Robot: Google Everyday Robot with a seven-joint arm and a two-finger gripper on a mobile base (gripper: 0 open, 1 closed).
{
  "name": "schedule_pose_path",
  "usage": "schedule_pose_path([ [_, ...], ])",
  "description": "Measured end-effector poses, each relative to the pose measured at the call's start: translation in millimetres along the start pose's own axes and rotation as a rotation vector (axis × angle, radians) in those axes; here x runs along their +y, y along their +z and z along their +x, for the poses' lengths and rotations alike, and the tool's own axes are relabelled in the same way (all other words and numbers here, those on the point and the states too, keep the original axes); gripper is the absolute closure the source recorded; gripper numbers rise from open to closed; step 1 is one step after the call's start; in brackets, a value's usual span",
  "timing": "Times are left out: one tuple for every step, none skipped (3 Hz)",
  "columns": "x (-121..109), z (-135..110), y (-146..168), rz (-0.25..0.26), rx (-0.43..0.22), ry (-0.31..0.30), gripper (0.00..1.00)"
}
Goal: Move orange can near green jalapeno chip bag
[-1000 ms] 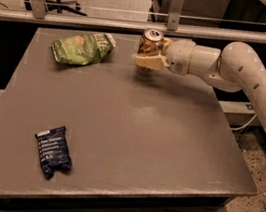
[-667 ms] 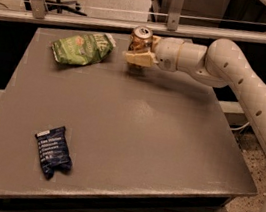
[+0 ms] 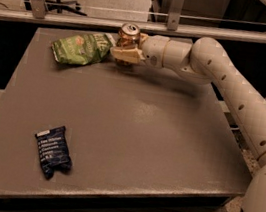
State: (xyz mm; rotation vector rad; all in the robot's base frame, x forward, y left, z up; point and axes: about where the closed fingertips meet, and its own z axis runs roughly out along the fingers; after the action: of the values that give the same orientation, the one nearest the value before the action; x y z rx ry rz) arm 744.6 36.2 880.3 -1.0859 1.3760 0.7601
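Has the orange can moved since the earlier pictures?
Yes. The orange can, now being released by the claw, has moved left, closer to the green jalapeno chip bag, which stayed put.

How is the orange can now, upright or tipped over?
Upright: the orange can has its silver top facing up. The gripper, opening around it, is right beside the green jalapeno chip bag.

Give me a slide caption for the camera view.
Robot claw releases the orange can beside the green jalapeno chip bag at the table's far edge; blue packet near front.
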Motion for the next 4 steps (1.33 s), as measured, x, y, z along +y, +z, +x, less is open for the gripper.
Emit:
schedule_pose_path([
  [10,-3,16,-0.032,-0.032,0.045,0.12],
  [18,-2,21,-0.050,-0.041,0.080,0.00],
  [22,-1,11,-0.051,-0.020,0.077,0.00],
  [14,-15,-37,0.000,0.024,0.009,0.00],
])
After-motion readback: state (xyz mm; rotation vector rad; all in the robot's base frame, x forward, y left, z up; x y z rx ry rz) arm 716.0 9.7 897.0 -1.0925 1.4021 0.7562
